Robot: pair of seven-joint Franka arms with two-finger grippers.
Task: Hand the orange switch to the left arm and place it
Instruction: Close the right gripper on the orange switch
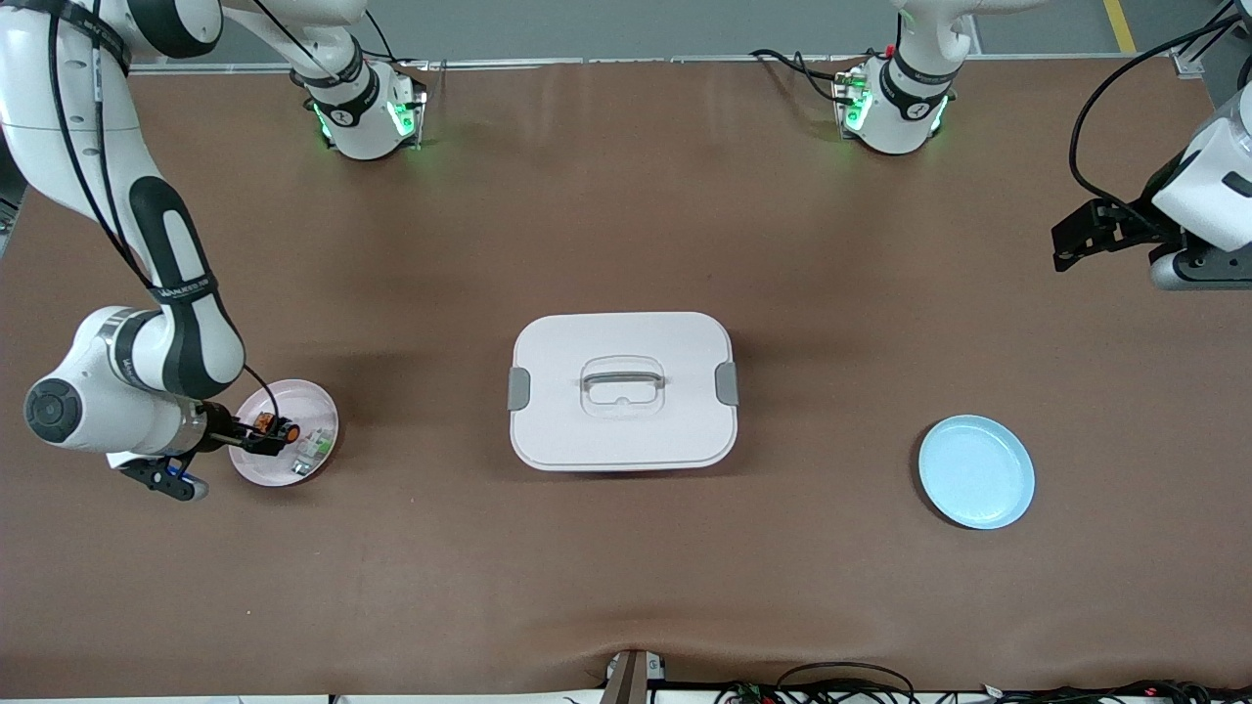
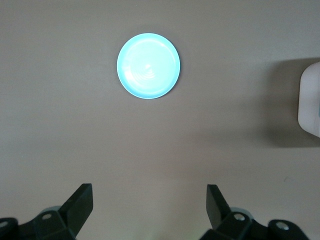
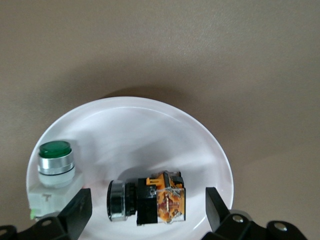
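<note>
The orange switch (image 1: 275,427) (image 3: 150,202), a black body with an orange end and a metal ring, lies on its side on a pink plate (image 1: 293,389) (image 3: 140,130) at the right arm's end of the table. My right gripper (image 1: 262,436) (image 3: 148,199) is low over that plate and open, one finger on each side of the switch with a gap to both. My left gripper (image 1: 1064,244) (image 2: 148,197) hangs open and empty over bare table at the left arm's end. The white box (image 1: 626,435) stands mid-table between the two plates.
A green-and-white part (image 1: 313,448) (image 3: 54,167) lies on the pink plate beside the switch. An empty light blue plate (image 1: 976,472) (image 2: 148,65) sits toward the left arm's end. A corner of the box (image 2: 310,100) shows in the left wrist view.
</note>
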